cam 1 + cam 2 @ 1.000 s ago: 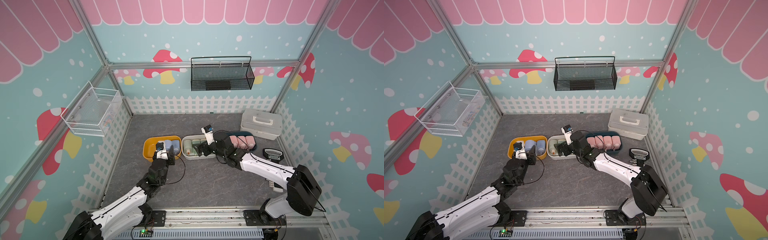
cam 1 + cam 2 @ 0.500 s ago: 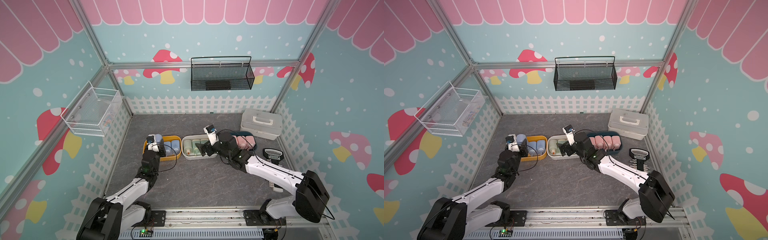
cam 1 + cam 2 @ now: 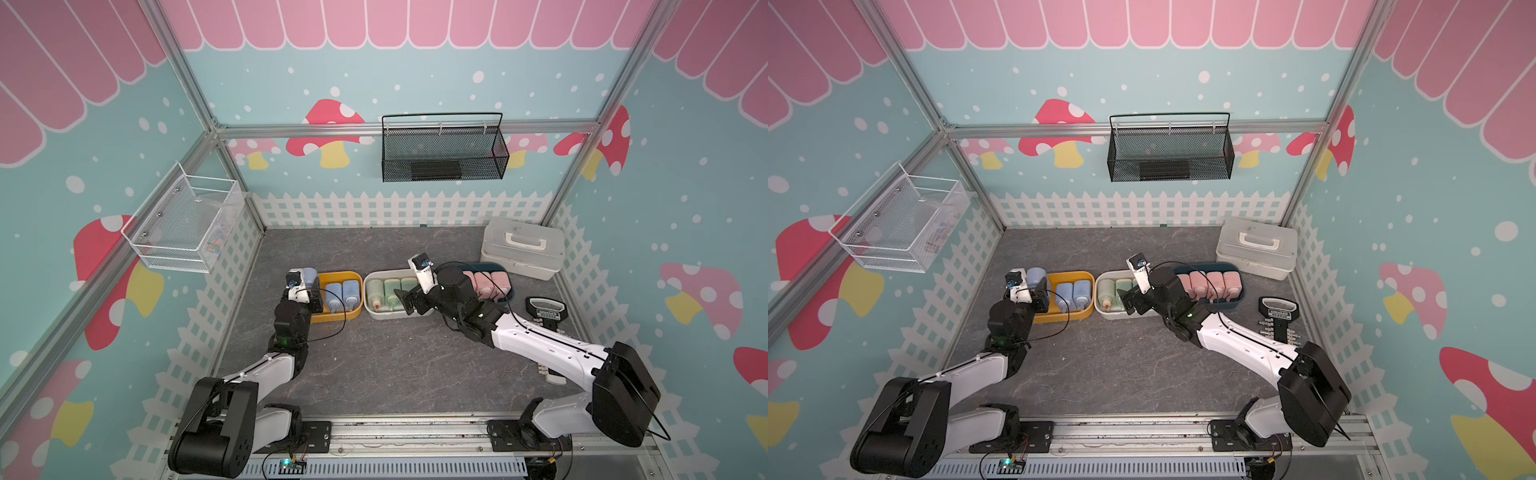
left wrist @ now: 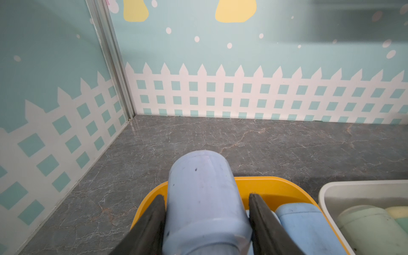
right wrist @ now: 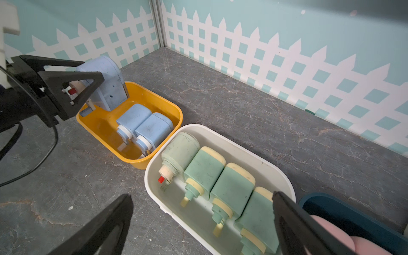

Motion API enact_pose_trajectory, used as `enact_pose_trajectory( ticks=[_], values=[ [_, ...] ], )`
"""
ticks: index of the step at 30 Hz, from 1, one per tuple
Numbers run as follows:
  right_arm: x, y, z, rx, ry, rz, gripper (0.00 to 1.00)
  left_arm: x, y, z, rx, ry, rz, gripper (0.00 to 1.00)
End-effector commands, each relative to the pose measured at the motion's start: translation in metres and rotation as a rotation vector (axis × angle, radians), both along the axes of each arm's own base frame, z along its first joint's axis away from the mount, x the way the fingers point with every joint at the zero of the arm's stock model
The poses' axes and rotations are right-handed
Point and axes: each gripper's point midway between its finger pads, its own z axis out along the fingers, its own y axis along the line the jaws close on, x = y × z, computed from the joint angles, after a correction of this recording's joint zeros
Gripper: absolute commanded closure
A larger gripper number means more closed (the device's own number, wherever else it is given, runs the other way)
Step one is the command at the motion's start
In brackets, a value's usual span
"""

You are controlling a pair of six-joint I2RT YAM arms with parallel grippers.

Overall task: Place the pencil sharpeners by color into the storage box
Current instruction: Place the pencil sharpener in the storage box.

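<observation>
**Desk:** What's on the worktop?

**Operator:** I see one grey worktop [image 3: 374, 365], fenced by walls on three sides. An open stretch lies in front of the bins, between my two arms. One white lidded case [image 3: 521, 253] sits at the back right. Three bins stand in a row, just beside one another: the yellow bin [image 3: 336, 316], the white bin [image 3: 386, 314] and the dark blue bin [image 3: 1225, 306].

**Desk:** Contents?

**Operator:** I count eleven sharpeners. Four pink sharpeners [image 3: 1208, 284] fill the dark blue bin. Four green sharpeners [image 5: 231, 187] lie side by side in the white bin. Two blue sharpeners [image 3: 343, 293] lie at the yellow bin's right end, with room open at its left end.

**Desk:** The eleventh?

**Operator:** The third blue sharpener [image 4: 203, 198] is clamped between my left fingers [image 4: 261, 218], raised over the yellow bin's far left corner. I can't tell whether it touches the rim. My right fingers [image 5: 293, 218] stand wide apart, holding nothing, over the white bin's near right part.
</observation>
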Motion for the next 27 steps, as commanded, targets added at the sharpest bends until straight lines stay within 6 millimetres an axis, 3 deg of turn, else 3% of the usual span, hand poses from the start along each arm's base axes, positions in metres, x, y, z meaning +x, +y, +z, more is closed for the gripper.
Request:
enact_pose_trajectory(
  ticks=[1,10,27],
  values=[
    [-0.001,-0.006,-0.001,-0.015,-0.007,-0.011,0.01,-0.006,-0.002,0.007,0.015,-0.039,-0.031,1.00],
    [-0.001,0.002,-0.007,-0.019,0.012,0.017,0.01,-0.004,0.001,0.001,0.002,-0.022,-0.039,1.00],
    [0.001,-0.004,-0.017,-0.042,0.037,-0.013,0.01,0.004,-0.006,-0.026,0.011,0.036,-0.076,1.00]
  ],
)
